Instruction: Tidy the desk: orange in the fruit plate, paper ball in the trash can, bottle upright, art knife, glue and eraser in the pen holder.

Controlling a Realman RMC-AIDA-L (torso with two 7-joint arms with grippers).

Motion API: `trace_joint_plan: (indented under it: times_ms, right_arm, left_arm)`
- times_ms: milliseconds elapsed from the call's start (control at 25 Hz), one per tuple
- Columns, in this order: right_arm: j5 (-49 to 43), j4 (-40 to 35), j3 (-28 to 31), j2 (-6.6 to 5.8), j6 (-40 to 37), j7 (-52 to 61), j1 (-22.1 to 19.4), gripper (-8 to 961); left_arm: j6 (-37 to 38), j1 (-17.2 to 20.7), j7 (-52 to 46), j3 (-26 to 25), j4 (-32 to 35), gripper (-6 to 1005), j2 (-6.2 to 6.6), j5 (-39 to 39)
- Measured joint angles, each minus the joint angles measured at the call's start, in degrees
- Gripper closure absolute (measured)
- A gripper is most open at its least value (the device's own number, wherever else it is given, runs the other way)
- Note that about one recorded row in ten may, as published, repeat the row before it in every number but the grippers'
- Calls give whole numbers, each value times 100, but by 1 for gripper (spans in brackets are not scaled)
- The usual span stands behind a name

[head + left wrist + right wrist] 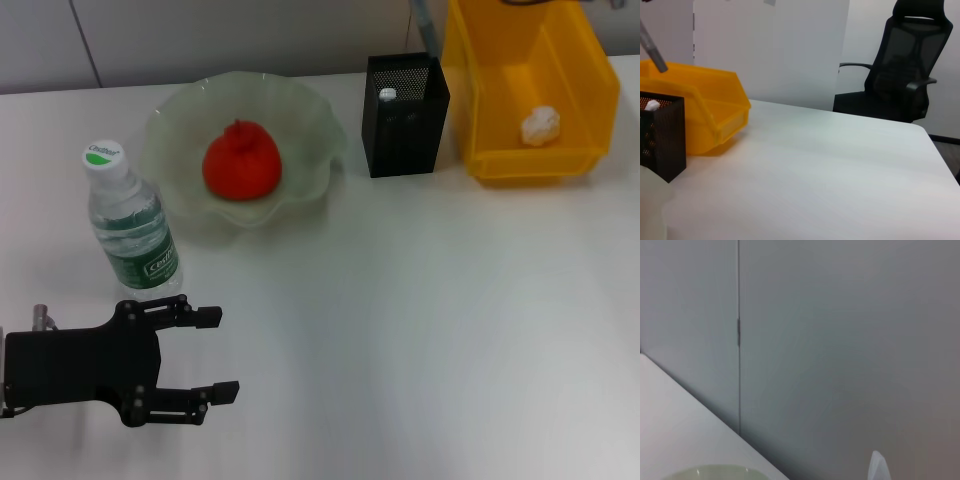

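The left gripper, a black metal claw, hovers low over the white desk at the near left with its two fingers spread wide and nothing between them; they touch no object. Just beyond the far finger stands a clear plastic water bottle, upright, with a white cap and a green label wrapped around its ribbed body. Farther out from the fingertips sits the fruit plate, a pale green translucent dish with a wavy, ruffled rim, and in its middle rests the orange, a round red-orange fruit with a small stem knob on top. Beyond and to the right of the plate stands the pen holder, a square black mesh box, with a small white-tipped item poking up inside it; what that item is cannot be told. Just beside the holder, farthest from the fingers, lies the trash can, a bright yellow plastic bin with sloped walls, and a crumpled white paper ball rests on its floor. The left wrist view shows the same mesh holder and yellow bin at the far edge of the smooth desk, with a black mesh-backed office chair past the desk's end. The right gripper's fingers are nearly closed, most likely on an object.
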Motion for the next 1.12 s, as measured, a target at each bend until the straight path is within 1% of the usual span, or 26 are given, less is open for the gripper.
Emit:
trace_joint_plan:
  times_ms: [80, 200, 560, 720, 1080, 1120]
  right_arm:
    - [169, 243, 5, -36, 118, -99, 34, 809]
    - [448, 478, 7, -42, 228, -373, 33, 811]
    - [1339, 1081, 11, -6, 403, -1262, -177, 813]
    - [1381, 1122, 11, 25, 504, -1351, -247, 806]
    - [1409, 1201, 65, 32, 722, -1419, -366, 790]
    - [1410, 1210, 65, 33, 727, -1450, -374, 770]
  left_arm:
    - [-2, 7, -1, -1, 0, 155, 2, 0]
    - [-4, 11, 0, -2, 0, 155, 2, 0]
    - [-26, 39, 49, -10, -1, 155, 2, 2]
    - [-21, 44, 37, -19, -1, 155, 2, 2]
    - [-26, 51, 21, -22, -1, 154, 2, 2]
    - [-26, 52, 16, -26, -1, 154, 2, 1]
